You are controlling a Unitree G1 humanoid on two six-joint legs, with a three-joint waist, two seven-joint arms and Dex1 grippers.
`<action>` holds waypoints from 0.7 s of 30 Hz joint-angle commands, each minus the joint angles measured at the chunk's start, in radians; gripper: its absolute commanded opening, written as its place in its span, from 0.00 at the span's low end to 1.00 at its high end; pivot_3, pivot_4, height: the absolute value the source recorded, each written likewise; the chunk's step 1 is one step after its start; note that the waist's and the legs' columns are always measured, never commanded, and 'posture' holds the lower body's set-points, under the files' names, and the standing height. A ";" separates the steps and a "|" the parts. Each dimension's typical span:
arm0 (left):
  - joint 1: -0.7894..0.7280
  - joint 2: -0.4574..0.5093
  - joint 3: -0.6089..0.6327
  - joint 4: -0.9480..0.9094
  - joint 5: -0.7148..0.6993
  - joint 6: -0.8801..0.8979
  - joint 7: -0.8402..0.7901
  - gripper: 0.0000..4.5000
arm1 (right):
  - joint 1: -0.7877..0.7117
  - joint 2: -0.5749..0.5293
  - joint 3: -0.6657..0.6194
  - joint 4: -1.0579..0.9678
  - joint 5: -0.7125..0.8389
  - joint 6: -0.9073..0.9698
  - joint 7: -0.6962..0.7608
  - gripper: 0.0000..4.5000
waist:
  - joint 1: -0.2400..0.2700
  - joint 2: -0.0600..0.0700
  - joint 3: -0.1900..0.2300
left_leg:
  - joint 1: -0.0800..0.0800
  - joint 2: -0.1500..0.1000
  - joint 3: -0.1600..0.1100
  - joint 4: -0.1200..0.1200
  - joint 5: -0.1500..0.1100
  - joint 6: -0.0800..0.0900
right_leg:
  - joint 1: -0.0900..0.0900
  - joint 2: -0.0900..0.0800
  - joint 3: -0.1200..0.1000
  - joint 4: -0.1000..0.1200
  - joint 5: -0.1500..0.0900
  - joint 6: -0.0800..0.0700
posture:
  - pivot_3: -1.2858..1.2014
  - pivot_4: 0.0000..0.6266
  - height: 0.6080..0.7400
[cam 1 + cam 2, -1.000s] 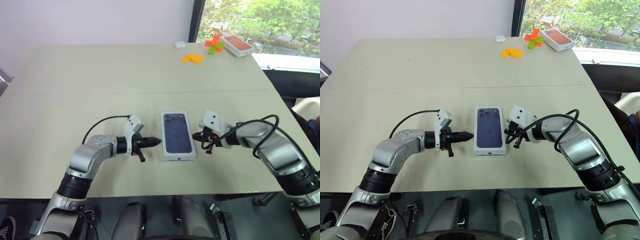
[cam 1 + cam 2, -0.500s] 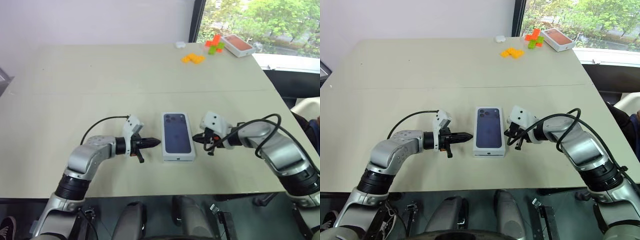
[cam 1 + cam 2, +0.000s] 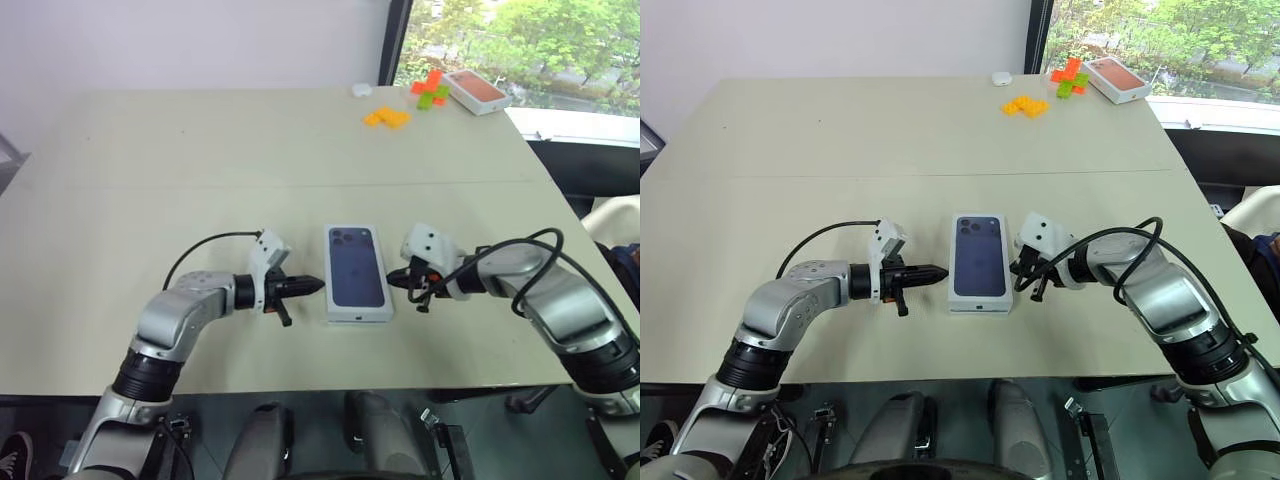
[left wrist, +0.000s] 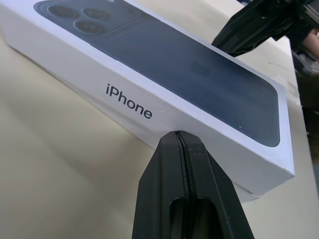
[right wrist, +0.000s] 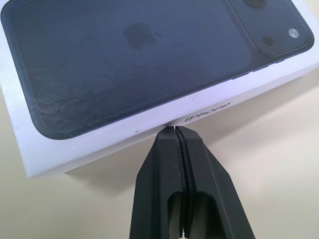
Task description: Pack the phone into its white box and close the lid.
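Note:
The lid (image 3: pixel 357 270), white with a dark blue phone picture on top, lies flat on the table near its front edge. It covers the white box, whose lower edge still shows beneath it, and the phone is hidden. My left gripper (image 3: pixel 318 285) is shut, its tip close against the lid's left long side (image 4: pixel 129 102), where "iPhone" is printed. My right gripper (image 3: pixel 393 282) is shut as well, with its tip at the lid's right long side (image 5: pixel 209 112). Neither gripper holds anything.
At the table's far right stand a white box with an orange-red top (image 3: pixel 475 90), orange and green blocks (image 3: pixel 428 90), a pile of orange pieces (image 3: pixel 385 117) and a small white object (image 3: pixel 360 89). The table's front edge (image 3: pixel 330 385) runs just below the grippers.

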 commanded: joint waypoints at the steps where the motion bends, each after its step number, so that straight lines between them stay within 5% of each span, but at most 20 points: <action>1: 0.008 -0.003 -0.003 -0.052 -0.035 0.006 -0.009 0.00 | -0.005 0.000 -0.029 -0.082 0.043 -0.002 0.019 0.01 | 0.000 0.000 0.000 | 0.000 0.000 0.000 0.000 0.000 0.000 | 0.000 0.000 0.000 0.000 0.000 0.000 | 0.52 0.24 1.00; 21: 0.060 0.042 -0.002 -0.043 -0.010 -0.020 -0.009 0.00 | 0.039 -0.010 0.072 -0.038 -0.069 -0.107 -0.014 0.01 | -0.001 0.000 0.000 | 0.001 0.000 0.000 0.000 0.000 0.000 | 0.000 0.000 0.000 0.000 0.000 0.000 | 0.52 0.24 1.00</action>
